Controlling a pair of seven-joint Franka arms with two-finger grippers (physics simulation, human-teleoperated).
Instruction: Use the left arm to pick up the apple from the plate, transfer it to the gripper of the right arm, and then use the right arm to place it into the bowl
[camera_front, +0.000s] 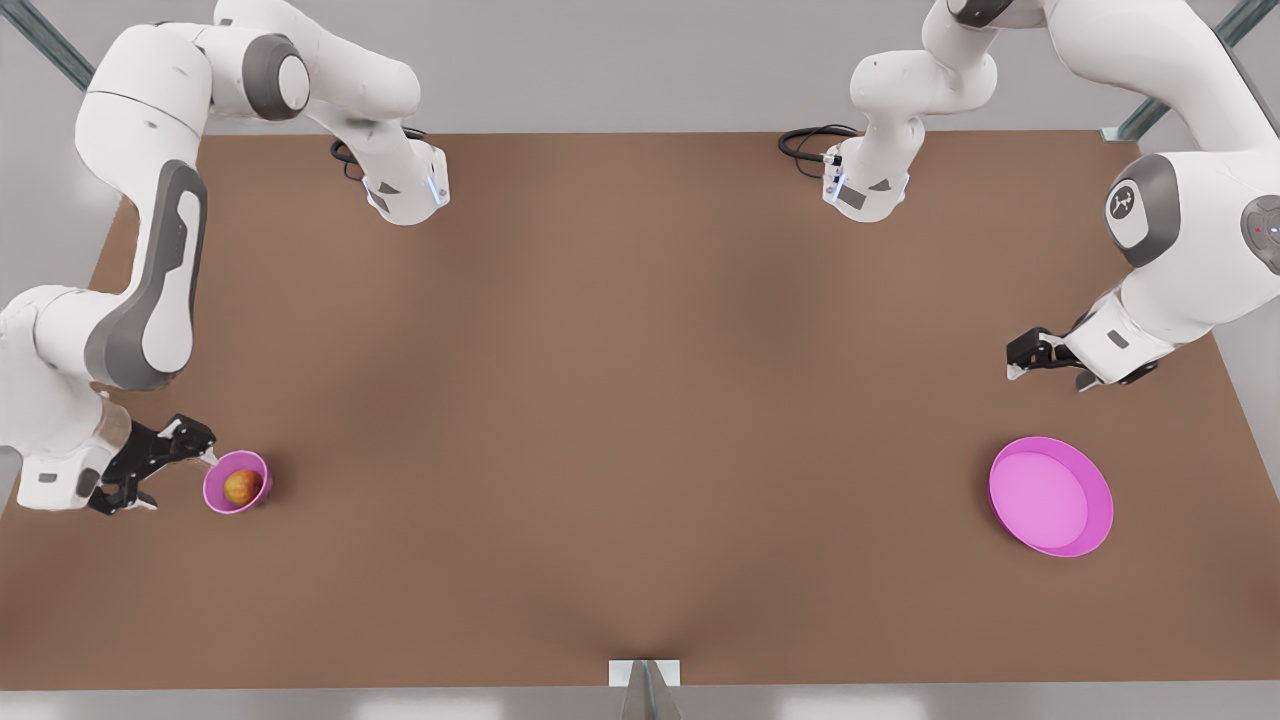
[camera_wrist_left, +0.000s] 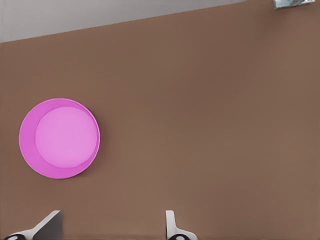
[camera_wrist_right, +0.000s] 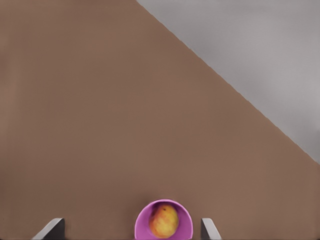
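Apple (camera_front: 242, 487): in bowl (camera_front: 222, 497), just ahead of your right gripper (camera_front: 183, 466), spread wide, empty. Left gripper (camera_front: 1048, 364): parted, empty, near plate (camera_front: 1096, 525).

Tabletop (camera_front: 640, 400): matt brown, smooth, no grain or sheen. Plate (camera_front: 1051, 496) and bowl (camera_front: 237, 481): smooth magenta-pink, plastic-looking, faint soft sheen. Apple (camera_front: 242, 487): red-orange skin with yellowish patch, dull gloss. Arm shells at upper left and upper right of frame: glossy white with grey panels.
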